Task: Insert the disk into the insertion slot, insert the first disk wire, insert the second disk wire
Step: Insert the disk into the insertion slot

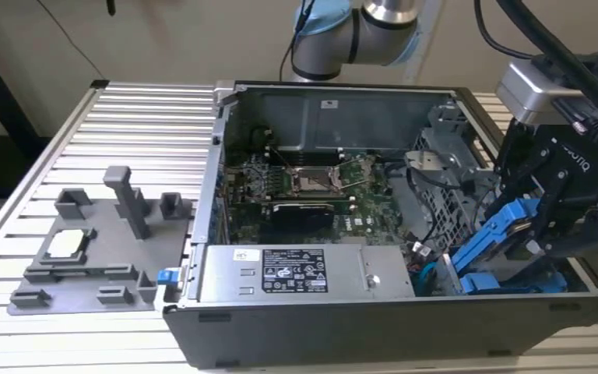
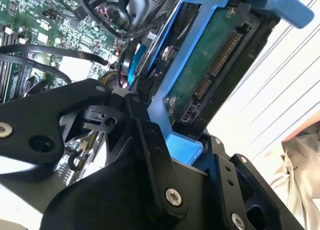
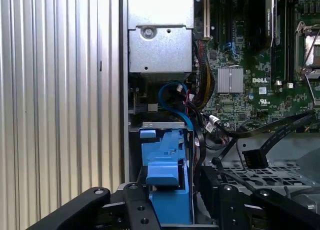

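Note:
In the exterior view my gripper (image 1: pixel 536 230) hangs over the right end of the open computer case (image 1: pixel 382 327), part open around the disk (image 1: pixel 498 234). The disk stands steeply tilted in its bright blue frame, lower end down by the insertion slot (image 1: pixel 447 274) in the case's near right corner. In the second wrist view the disk's (image 2: pixel 210 65) green circuit side and connector face the camera between my black fingers (image 2: pixel 150 140). In the first wrist view the blue frame (image 3: pixel 167 190) sits between the fingers. A black wire with a free plug (image 3: pixel 252 157) and a looping blue wire (image 3: pixel 172 93) lie close by.
A second blue-framed drive (image 1: pixel 517 282) lies in the cage beside the slot. The silver power supply (image 1: pixel 299 273) and the green motherboard (image 1: pixel 299 183) fill the case. A grey fixture plate (image 1: pixel 91 249) rests on the ribbed table (image 1: pixel 122 125) at the exterior view's left.

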Robot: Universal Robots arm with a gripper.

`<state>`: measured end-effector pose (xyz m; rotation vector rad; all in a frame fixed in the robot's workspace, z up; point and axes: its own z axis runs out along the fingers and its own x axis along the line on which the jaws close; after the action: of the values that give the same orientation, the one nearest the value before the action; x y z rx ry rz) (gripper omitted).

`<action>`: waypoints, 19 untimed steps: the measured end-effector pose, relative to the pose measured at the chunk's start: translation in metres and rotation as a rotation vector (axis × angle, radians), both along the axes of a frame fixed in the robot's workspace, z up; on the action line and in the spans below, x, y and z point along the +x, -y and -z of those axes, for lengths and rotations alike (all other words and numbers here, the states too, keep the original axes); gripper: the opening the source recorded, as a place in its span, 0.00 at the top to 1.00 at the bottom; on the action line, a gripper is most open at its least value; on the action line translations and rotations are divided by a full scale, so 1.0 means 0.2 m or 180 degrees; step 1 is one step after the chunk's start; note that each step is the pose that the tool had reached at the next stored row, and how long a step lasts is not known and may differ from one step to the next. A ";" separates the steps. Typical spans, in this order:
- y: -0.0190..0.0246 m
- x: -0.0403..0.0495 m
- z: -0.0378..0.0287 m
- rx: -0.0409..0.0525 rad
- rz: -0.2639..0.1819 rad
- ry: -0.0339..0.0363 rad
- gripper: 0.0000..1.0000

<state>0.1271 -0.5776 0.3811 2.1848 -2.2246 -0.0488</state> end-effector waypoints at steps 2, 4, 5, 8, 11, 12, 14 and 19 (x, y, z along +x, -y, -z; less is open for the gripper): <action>0.000 0.000 0.000 0.0000 0.0000 0.0000 0.47; 0.000 0.000 -0.001 -0.0002 0.0000 -0.0001 0.47; 0.000 0.000 -0.001 -0.0002 0.0000 -0.0001 0.47; 0.004 0.001 0.000 -0.0002 0.0000 -0.0001 0.47; 0.003 0.001 0.000 -0.0001 0.0000 -0.0001 0.49; 0.003 0.001 -0.001 -0.0001 0.0000 -0.0001 0.49; 0.003 0.001 -0.001 0.0000 0.0000 -0.0001 0.62; 0.003 0.000 -0.001 0.0022 0.0003 -0.0001 0.67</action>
<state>0.1272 -0.5783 0.3812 2.1871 -2.2285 -0.0567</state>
